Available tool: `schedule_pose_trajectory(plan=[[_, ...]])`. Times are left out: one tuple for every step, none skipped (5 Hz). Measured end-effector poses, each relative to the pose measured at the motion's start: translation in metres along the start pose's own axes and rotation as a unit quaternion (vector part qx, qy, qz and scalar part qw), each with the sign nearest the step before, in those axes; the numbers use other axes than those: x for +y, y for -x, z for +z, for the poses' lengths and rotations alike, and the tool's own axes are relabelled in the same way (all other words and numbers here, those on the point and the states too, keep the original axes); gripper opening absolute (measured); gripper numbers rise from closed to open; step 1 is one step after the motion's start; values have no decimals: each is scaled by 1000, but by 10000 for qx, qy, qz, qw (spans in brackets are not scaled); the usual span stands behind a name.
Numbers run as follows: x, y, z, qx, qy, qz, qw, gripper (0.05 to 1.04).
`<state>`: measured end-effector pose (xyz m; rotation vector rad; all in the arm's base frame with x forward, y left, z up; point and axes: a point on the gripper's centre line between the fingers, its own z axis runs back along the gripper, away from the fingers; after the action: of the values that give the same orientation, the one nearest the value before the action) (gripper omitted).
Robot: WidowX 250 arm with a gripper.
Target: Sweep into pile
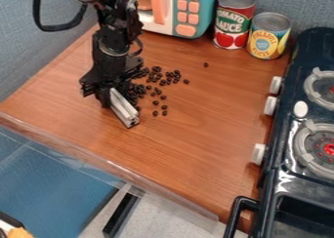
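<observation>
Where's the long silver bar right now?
In the camera view, the silver bar is left of the middle, right by the gripper, on the wooden counter, with the dark beans spread to its right.

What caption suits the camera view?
A robot's end effector grips a silvery bar beside scattered dark beans on a wooden counter.

Toy microwave (199, 10), tomato sauce can (233, 18), pineapple can (268, 35) beside it, black toy stove (292, 134) at right
</observation>
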<state>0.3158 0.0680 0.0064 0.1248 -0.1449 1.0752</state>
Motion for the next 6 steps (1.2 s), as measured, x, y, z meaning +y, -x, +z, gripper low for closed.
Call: schedule_pose_trajectory(plan=[[-19, 16, 3, 38, 48, -73, 10000, 380], [-29, 18, 4, 41, 18, -66, 10000, 380], [-43, 21, 5, 81, 13, -26, 10000, 380], [-52, 23, 6, 140, -21, -17, 9999, 379], [-67, 26, 7, 169, 23, 30, 9998, 379], [-72, 26, 8, 204, -35, 56, 9998, 379]])
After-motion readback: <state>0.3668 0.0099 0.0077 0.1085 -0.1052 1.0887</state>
